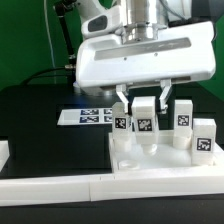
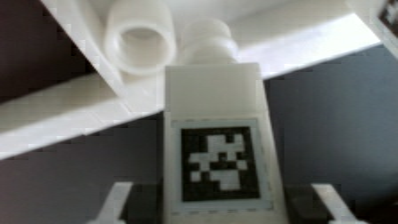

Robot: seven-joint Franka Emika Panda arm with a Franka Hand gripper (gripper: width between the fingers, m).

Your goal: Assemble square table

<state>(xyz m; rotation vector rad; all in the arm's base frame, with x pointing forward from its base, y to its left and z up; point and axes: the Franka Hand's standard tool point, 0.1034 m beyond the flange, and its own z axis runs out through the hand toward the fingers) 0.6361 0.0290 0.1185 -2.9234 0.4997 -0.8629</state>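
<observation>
Exterior view: bright, even light from above; white parts nearly blown out vs the black table (image 1: 40, 120), soft shadows under the gripper (image 1: 141, 100). Low res, edges fuzzy, tags readable. Wrist view: slightly soft, close-up leg (image 2: 214, 130) fairly sharp, tag clear, bg soft w/ 1 dark shadow band.
</observation>
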